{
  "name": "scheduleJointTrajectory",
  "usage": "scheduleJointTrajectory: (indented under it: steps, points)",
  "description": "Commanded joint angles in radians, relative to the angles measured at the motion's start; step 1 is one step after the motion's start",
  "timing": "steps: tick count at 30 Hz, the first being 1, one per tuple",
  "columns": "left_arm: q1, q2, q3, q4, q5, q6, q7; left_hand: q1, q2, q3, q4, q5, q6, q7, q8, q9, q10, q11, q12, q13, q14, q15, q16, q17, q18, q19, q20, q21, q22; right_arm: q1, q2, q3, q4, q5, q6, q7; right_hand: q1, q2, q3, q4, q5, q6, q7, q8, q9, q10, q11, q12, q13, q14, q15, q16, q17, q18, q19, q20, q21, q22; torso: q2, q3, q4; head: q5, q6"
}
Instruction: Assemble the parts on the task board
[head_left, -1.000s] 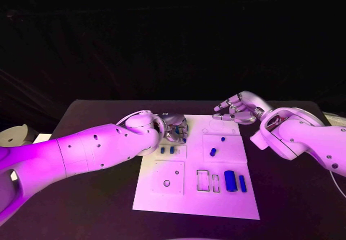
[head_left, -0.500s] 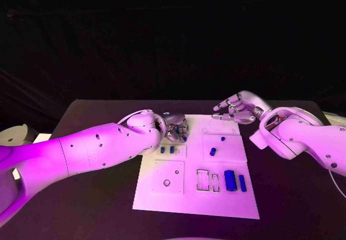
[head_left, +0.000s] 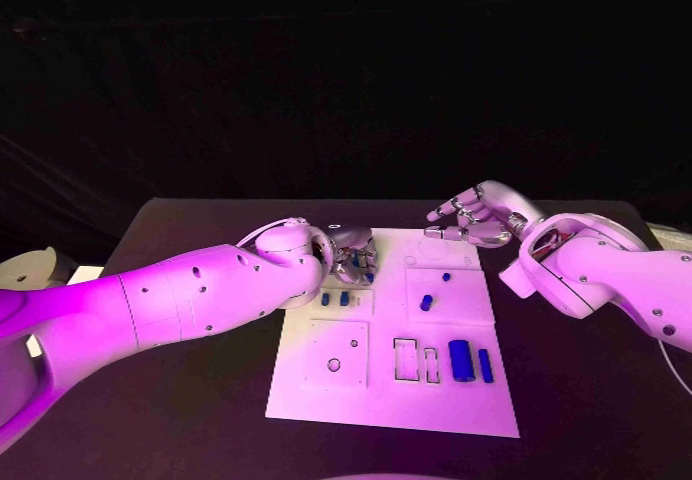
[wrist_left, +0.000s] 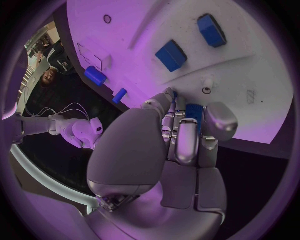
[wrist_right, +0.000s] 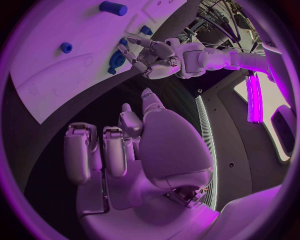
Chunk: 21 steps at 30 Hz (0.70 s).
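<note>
Black table (head_left: 188, 225), dark backdrop: white task board (head_left: 389, 410) at centre. Left hand (head_left: 351, 258) over board's far left corner, fingers curled round a small blue part (wrist_left: 194, 111), prob. to seat it there. Right hand (head_left: 472, 220) hovers off far right edge, fingers loosely spread, holding nothing. Vs 1 s ago: left hand still in place; right hand unchanged.

A black table (head_left: 188, 420) stands before a dark backdrop, the scene under purple light.

The white task board (head_left: 392, 400) is lying flat on the counter. Small blue parts (head_left: 460, 360) are resting in its recesses. One blue part (wrist_left: 194, 111) is sitting between the left robot hand's fingers.
</note>
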Motion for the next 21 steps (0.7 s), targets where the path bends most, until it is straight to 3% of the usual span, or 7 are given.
scheduleJointTrajectory:
  steps: [1, 13, 21]
  points:
    - [-0.003, 0.004, -0.002, 0.001, -0.003, 0.036, -0.011, -0.003, -0.007, 0.008, 0.001, -0.002, -0.002, 0.006, -0.006, -0.002, 0.006, -0.002, -0.005, -0.002, 0.03, -0.007, -0.001, -0.002, -0.005, 0.003, 0.002, -0.007, -0.004, -0.001, 0.001, 0.0, 0.001, -0.005, 0.013, 0.004, 0.01, 0.004, -0.004, 0.0, 0.004, 0.002, -0.003, 0.002, 0.001, -0.005, 0.0, 0.0, 0.001, 0.085, 0.004, -0.007, 0.185, -0.001, -0.001, 0.003, -0.007, 0.025, 0.0, -0.0001, -0.0004, 0.0, 0.001]
    - [-0.007, 0.014, -0.002, -0.007, -0.001, 0.049, -0.019, -0.007, -0.008, 0.018, -0.002, -0.002, -0.002, 0.006, -0.011, -0.004, 0.007, -0.001, -0.012, -0.002, 0.029, -0.006, -0.002, -0.009, -0.004, 0.002, 0.003, -0.014, -0.01, -0.001, 0.002, 0.0, 0.001, -0.005, 0.014, 0.005, 0.01, 0.004, -0.004, 0.0, 0.004, 0.002, -0.003, 0.002, 0.001, -0.005, 0.0, 0.0, 0.001, 0.085, 0.004, -0.007, 0.185, -0.001, -0.001, 0.003, -0.007, 0.025, 0.0, 0.0002, -0.0004, -0.002, 0.0]
    - [-0.008, 0.016, -0.002, -0.01, -0.001, 0.041, -0.024, 0.017, 0.017, 0.089, -0.042, 0.0, 0.047, 0.002, -0.002, 0.0, 0.063, -0.011, -0.014, 0.006, 0.03, -0.016, 0.006, -0.008, -0.006, 0.008, -0.003, -0.004, 0.002, -0.001, 0.002, 0.0, 0.001, -0.005, 0.017, 0.004, 0.01, 0.004, -0.004, 0.0, 0.004, 0.002, -0.003, 0.002, 0.001, -0.005, 0.0, 0.0, 0.001, 0.085, 0.004, -0.007, 0.185, -0.001, -0.001, 0.003, -0.007, 0.025, 0.0, 0.0001, 0.0002, -0.003, -0.001]
